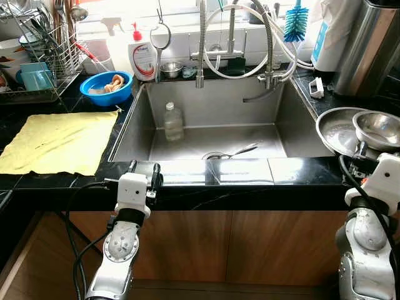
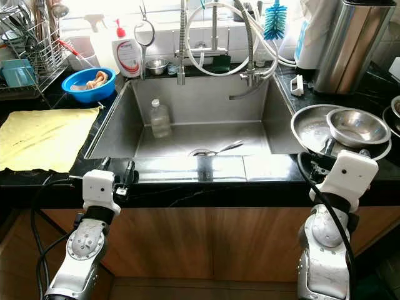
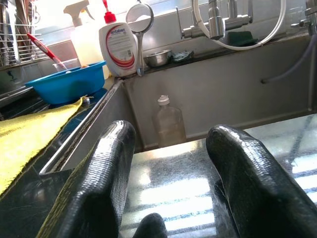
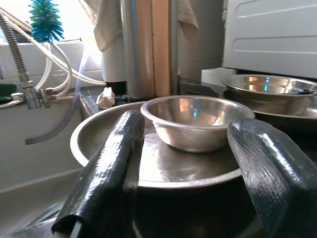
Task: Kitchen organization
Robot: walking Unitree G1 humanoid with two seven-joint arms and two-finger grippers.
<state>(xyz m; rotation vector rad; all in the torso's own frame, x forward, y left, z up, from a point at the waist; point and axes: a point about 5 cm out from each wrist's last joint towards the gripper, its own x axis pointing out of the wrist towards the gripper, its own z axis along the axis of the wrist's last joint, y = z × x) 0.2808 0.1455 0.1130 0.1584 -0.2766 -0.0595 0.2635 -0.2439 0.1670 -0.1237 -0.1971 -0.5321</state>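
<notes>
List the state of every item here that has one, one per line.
left gripper: open, holding nothing
right gripper: open, facing the bowls
small steel bowl: upright, nested in the large steel bowl
plastic bottle: capped, upright in the sink
spoon: lying by the drain
yellow cloth: spread flat

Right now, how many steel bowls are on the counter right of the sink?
3 visible: a wide bowl by the sink edge, a small bowl nested in it, and another bowl further right, partly cut off. More may be hidden.
</notes>
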